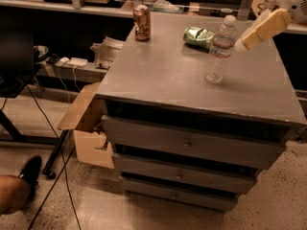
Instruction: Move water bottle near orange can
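Observation:
The water bottle [219, 49], clear with a white cap and a white-and-red label band, stands upright on the right middle of the grey cabinet top [168, 75]. The orange can [142, 23] stands upright at the far left corner of the top, well apart from the bottle. My gripper [242, 43], cream coloured, reaches in from the upper right. Its tip is just right of the bottle at label height. I cannot tell whether it touches the bottle.
A crushed green shiny can [199, 36] lies on its side behind the bottle. The cabinet has several drawers [187, 143]. An open cardboard box [86, 119] sits on the floor at its left, with cables and a person's shoe [29, 174] further left.

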`<move>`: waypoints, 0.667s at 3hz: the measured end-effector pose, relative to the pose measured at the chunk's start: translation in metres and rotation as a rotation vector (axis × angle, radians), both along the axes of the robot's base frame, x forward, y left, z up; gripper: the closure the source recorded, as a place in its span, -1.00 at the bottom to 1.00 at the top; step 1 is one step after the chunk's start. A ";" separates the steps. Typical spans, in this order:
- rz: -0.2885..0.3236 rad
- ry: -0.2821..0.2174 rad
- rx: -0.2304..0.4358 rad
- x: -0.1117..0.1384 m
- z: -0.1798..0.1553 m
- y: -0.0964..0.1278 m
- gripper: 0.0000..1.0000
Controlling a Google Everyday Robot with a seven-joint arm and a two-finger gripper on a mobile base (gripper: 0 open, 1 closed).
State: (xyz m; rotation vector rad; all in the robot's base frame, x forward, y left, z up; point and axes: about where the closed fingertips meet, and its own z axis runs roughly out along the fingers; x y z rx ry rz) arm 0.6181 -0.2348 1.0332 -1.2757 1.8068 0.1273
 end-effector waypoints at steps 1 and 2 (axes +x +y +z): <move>-0.015 -0.043 0.119 0.025 -0.007 0.013 -1.00; -0.004 -0.046 0.200 0.040 -0.027 0.028 -1.00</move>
